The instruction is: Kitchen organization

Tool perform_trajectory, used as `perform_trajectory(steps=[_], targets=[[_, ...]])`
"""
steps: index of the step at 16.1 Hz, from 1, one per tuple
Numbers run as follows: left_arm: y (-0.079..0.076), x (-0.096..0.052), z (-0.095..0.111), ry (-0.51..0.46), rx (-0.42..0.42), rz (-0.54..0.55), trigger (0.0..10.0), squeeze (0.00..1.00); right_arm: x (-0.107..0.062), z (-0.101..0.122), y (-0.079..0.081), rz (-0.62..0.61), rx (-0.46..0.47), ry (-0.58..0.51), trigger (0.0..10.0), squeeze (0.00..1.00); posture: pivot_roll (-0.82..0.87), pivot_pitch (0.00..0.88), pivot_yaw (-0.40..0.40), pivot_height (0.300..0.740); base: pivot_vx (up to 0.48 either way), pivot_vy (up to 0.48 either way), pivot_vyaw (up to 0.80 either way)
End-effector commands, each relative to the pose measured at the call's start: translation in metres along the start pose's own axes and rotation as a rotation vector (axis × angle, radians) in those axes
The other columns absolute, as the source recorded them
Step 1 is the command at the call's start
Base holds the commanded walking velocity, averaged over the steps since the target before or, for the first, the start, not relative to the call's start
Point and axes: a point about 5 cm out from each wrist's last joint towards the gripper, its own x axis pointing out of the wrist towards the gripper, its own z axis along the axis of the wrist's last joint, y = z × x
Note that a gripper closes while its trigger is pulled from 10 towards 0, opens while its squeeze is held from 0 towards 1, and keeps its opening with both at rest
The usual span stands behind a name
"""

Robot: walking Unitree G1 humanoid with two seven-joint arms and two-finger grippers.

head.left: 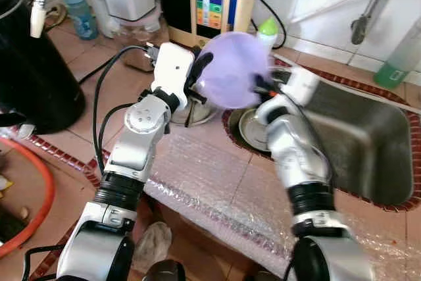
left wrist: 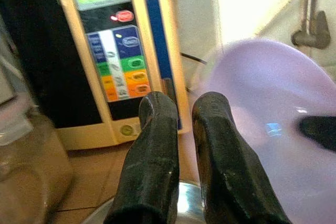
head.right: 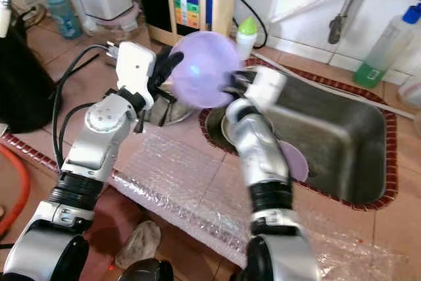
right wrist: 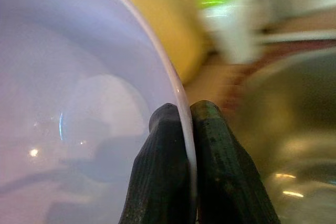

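While right claw [right wrist: 186, 129] pinches lilac bowl [head.left: 231, 70] rim above counter, left claw [left wrist: 181, 124] sits closed beside it.

A pale lilac bowl [head.left: 231, 70] is pinched by black fingers [right wrist: 168, 177] on silver arms, w/ a steel-grey sink [head.left: 368, 143] edged in red-brown mosaic. Terracotta counter tiles [head.left: 125, 83] are seen, plus a green-capped white bottle [head.right: 245, 36] & clear bubble wrap [head.left: 217, 189].

2 head views down over the sink [head.left: 368, 143]; 2 close wrist views along jaws
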Motion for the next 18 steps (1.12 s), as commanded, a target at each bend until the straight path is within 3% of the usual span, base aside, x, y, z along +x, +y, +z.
perform_trajectory(steps=[1, 3, 5, 7, 9, 10, 11, 12, 16, 18], targets=[[0.003, -0.001, 0.005, -0.022, 0.013, -0.001, 10.0, 1.0, -0.001, 0.005, -0.009, -0.049, 0.006, -0.02, 0.0, 0.0, -0.02, 0.027, 0.052, 0.74, 0.0, 0.0, 0.0], [0.005, -0.002, 0.003, -0.004, 0.031, -0.006, 10.0, 1.0, -0.001, 0.012, -0.017, -0.1, -0.025, -0.054, 0.0, 0.0, -0.02, 0.026, 0.047, 0.74, 0.0, 0.0, 0.0], [0.007, -0.005, 0.0, 0.028, 0.055, -0.049, 10.0, 1.0, 0.0, 0.017, -0.032, -0.199, -0.137, -0.066, 0.0, 0.0, -0.01, 0.025, 0.042, 0.74, 0.0, 0.0, 0.0], [0.005, -0.018, -0.011, 0.111, 0.092, -0.154, 10.0, 1.0, -0.006, 0.016, -0.062, -0.386, -0.241, -0.025, 0.0, 0.0, -0.01, 0.025, 0.037, 0.74, 0.0, 0.0, 0.0], [0.002, -0.027, -0.017, 0.155, 0.088, -0.21, 10.0, 1.0, -0.011, 0.014, -0.074, -0.458, -0.245, -0.005, 1.6, 0.0, -0.01, 0.025, 0.034, 0.74, 0.0, 0.0, 0.0], [0.001, -0.034, -0.02, 0.181, 0.07, -0.252, 10.0, 1.0, -0.013, 0.012, -0.08, -0.483, -0.25, 0.009, 4.0, 0.0, -0.01, 0.027, 0.032, 0.74, 0.0, 0.0, 0.0], [0.0, -0.037, -0.021, 0.191, 0.062, -0.268, 10.0, 1.0, -0.014, 0.011, -0.082, -0.491, -0.252, 0.013, 10.0, 0.13, -0.01, 0.027, 0.032, 0.74, 0.0, 0.0, 0.0], [-0.004, -0.05, -0.026, 0.241, 0.077, -0.368, 10.0, 1.0, -0.017, 0.006, -0.085, -0.503, -0.238, 0.032, 10.0, 1.0, 0.0, 0.031, 0.027, 0.74, 0.0, 0.0, 0.0], [-0.005, -0.056, -0.027, 0.266, 0.104, -0.413, 10.0, 1.0, -0.02, -0.002, -0.087, -0.513, -0.244, 0.074, 10.0, 1.0, 0.0, 0.034, 0.023, 0.74, 0.0, 0.0, 0.0], [0.0, -0.064, -0.032, 0.302, 0.108, -0.381, 10.0, 1.0, -0.023, -0.013, -0.092, -0.532, -0.249, 0.148, 10.0, 1.0, 0.0, 0.038, 0.023, 0.74, 0.0, 0.0, 0.0]])
